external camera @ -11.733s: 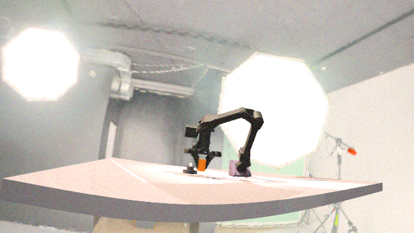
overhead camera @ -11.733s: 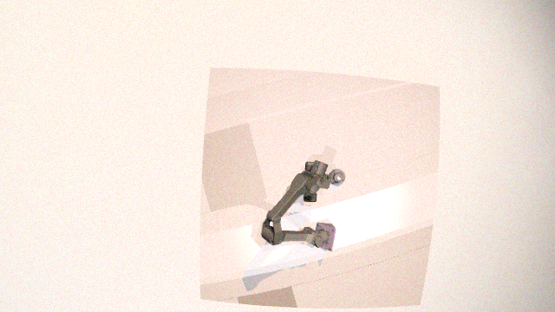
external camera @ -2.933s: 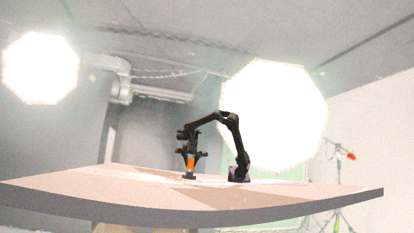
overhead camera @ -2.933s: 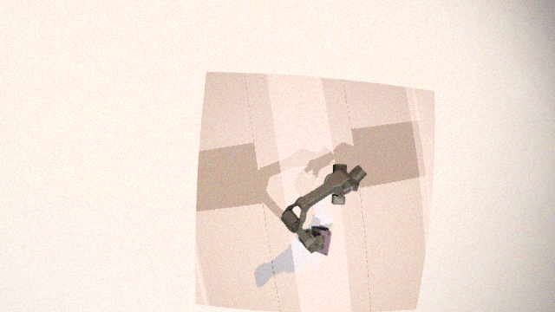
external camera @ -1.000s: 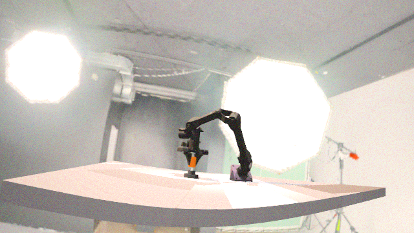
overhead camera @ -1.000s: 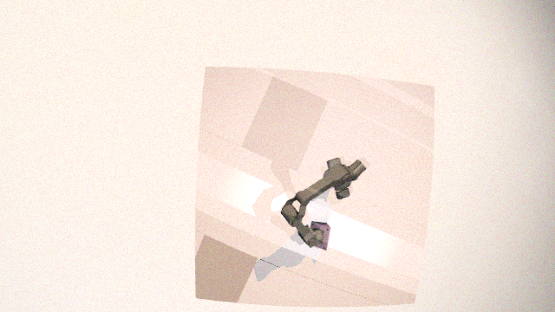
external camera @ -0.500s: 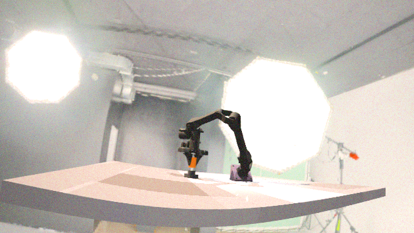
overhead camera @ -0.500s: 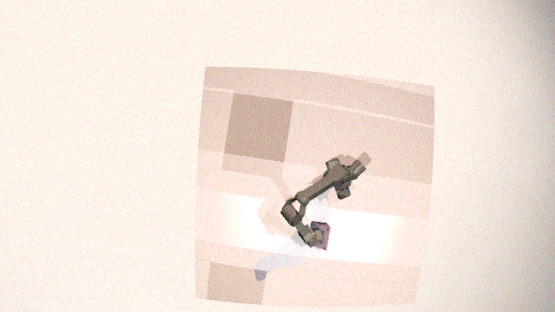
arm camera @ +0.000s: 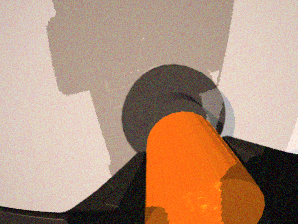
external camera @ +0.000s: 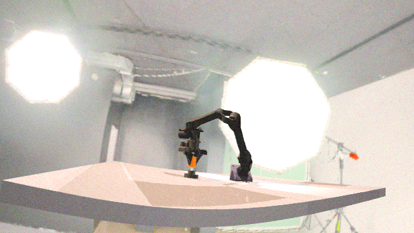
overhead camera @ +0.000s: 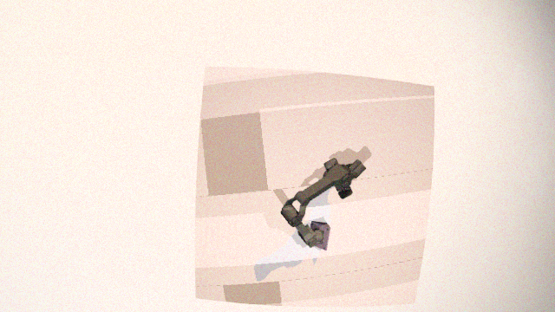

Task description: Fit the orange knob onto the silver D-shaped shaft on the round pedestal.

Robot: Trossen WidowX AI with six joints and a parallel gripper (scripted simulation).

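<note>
The orange knob [external camera: 193,161] [arm camera: 187,160] is upright between the fingers of my gripper [external camera: 193,159] [arm camera: 184,152], which is shut on it. The round dark pedestal [external camera: 191,175] [arm camera: 145,105] stands on the table directly below. A short light length of the silver shaft [external camera: 192,169] shows between the knob's bottom and the pedestal, so the knob is not down against the pedestal. In the wrist view the knob covers the pedestal's middle and the shaft. The knob's hole and both flat sides are hidden. In the top view the arm hides knob and pedestal.
The arm's purple base block [overhead camera: 323,236] [external camera: 235,172] stands on the table [overhead camera: 234,238] [external camera: 97,181], to the right of the pedestal in the exterior view. Hard-edged shadows and bright patches cross the table top. Large lamps stand beyond the table.
</note>
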